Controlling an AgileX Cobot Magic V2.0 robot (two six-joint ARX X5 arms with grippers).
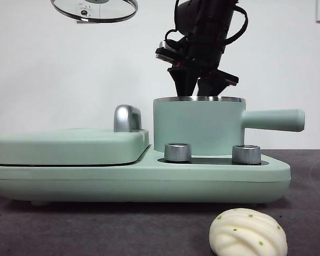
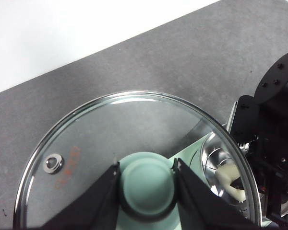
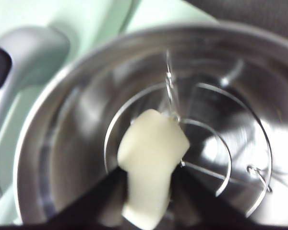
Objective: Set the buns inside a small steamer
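Right wrist view: my right pincer [image 3: 149,191] lets go of the smooth bun [image 3: 151,160] inside the small steamer [image 3: 53,158], its lower end cut off. I count two buns; the ridged bun [image 1: 248,233] lies on the worktop [image 1: 96,229]. My left pincer [image 2: 146,179] holds the lid [image 2: 96,143] aloft by its knob.

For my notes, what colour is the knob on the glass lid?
Mint green; the knob shows best in the left wrist view.

Smooth bun [image 3: 151,158] inside steamer [image 1: 198,125]; ridged bun [image 1: 248,233] lies before it.
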